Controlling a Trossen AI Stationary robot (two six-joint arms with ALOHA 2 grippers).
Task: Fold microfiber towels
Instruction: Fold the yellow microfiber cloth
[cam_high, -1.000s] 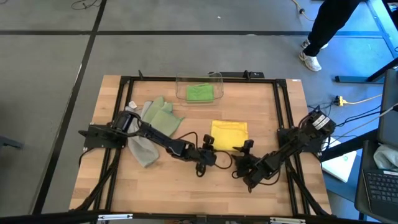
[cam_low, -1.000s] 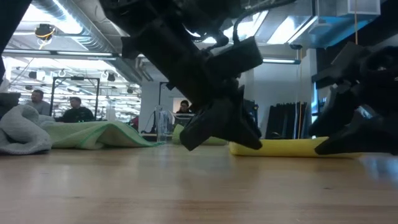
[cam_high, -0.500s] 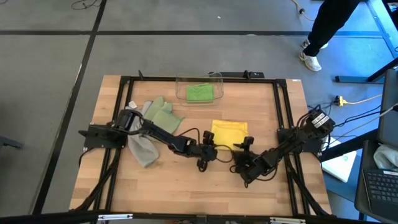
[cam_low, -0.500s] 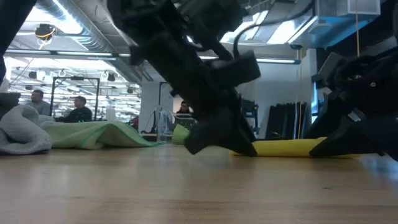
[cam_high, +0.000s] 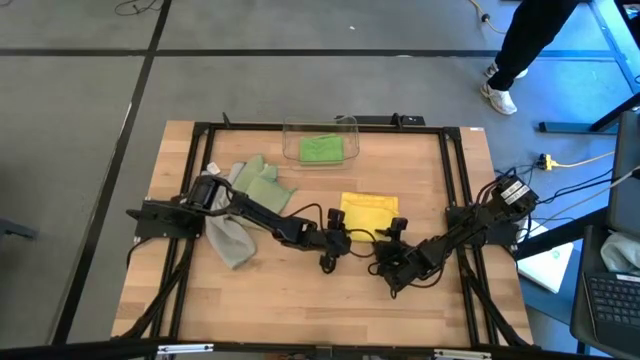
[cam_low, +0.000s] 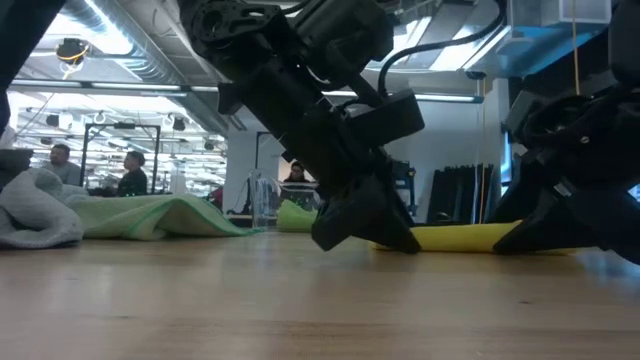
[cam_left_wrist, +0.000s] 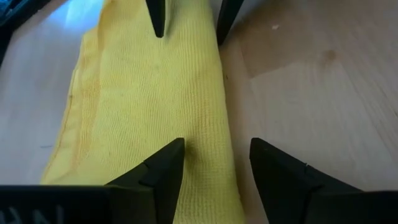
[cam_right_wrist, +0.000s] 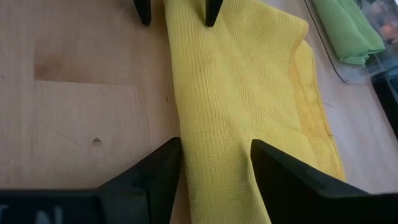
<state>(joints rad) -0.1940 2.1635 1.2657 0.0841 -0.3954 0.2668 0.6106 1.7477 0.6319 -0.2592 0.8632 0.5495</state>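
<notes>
Two tools are working at the near edge of the yellow towel (cam_high: 369, 213), which is lying folded flat at the middle of the counter (cam_high: 300, 290). Left tool (cam_high: 341, 236) is sitting at the towel's near left corner with its fingers (cam_left_wrist: 160, 168) spread apart, straddling the cloth edge without gripping it. Right tool (cam_high: 393, 240) is sitting at the near right corner, fingers (cam_right_wrist: 163, 167) likewise parted over the edge. Farther back, a bright green towel (cam_high: 322, 149) is lying inside a clear bin (cam_high: 347, 125). Off to the left, a pale green towel (cam_high: 262, 186) and a grey towel (cam_high: 232, 242) are lying crumpled together.
</notes>
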